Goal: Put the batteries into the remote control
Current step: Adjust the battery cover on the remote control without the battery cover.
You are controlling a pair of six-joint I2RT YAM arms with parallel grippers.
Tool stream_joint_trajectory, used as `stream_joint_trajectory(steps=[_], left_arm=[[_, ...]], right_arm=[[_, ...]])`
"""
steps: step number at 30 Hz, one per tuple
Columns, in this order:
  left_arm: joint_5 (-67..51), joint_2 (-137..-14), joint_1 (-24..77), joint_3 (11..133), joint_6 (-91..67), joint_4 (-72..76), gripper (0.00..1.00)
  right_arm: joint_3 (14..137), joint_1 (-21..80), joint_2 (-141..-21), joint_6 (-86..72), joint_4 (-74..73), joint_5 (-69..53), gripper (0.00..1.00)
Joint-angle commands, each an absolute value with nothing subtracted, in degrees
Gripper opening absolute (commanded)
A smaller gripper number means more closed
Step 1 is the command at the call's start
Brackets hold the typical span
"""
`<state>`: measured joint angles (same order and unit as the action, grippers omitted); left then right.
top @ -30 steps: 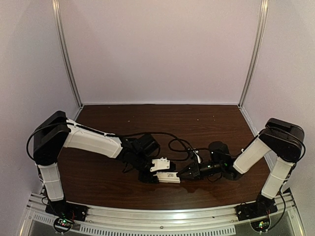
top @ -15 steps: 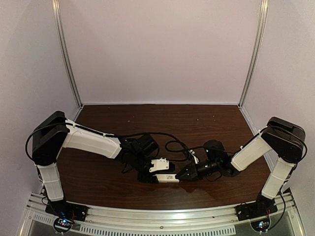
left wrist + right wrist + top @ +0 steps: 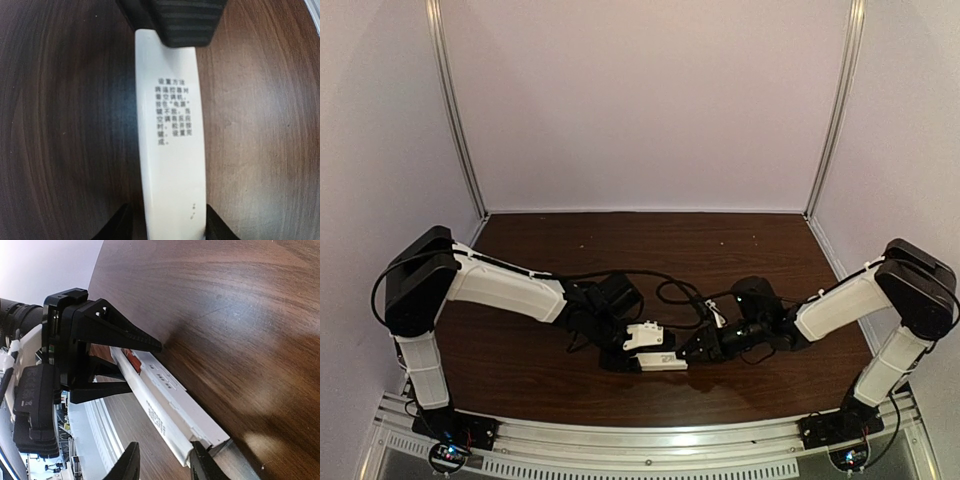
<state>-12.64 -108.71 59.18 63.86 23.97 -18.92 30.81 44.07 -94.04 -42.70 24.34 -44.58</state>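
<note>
**Gripping the remote control (image 3: 658,360) at one end, straddling it at the other**

Showing one orange battery (image 3: 131,357) in a recess of the remote control, just beside the left fingers (image 3: 120,332); partly hidden and too small for more detail. Counting one remote control, one battery in view, two arms and one tabletop (image 3: 740,250).

Sitting low at the near middle of the tabletop, between the two arms; cannot tell whether resting on the wood or held just off it. Running its long axis left to right in the top view, with the printed face facing the left wrist camera. Pointing one end into the left fingers and the other at the right fingers (image 3: 129,466).

Clamping the bar across its width with the left fingers, one on each long edge. Keeping the right fingers parted around the opposite end, one lying against it and the other clear, gripping nothing.
</note>
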Motion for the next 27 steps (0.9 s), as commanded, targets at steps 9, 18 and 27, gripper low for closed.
stream_joint_trajectory(steps=[9,18,27], left_arm=[[-12.2,-107.9,58.7,62.5,23.5,-17.9,0.48],[-12.4,-108.1,58.7,62.6,23.4,-17.9,0.48],[-12.4,-108.3,58.7,62.8,23.4,-17.9,0.48]], right_arm=[[32.5,43.8,-91.2,-38.9,12.4,-36.9,0.41],[33.2,43.5,-90.2,-37.0,8.5,-35.4,0.39],[34.7,43.8,-89.7,-33.3,4.2,-34.3,0.4]])
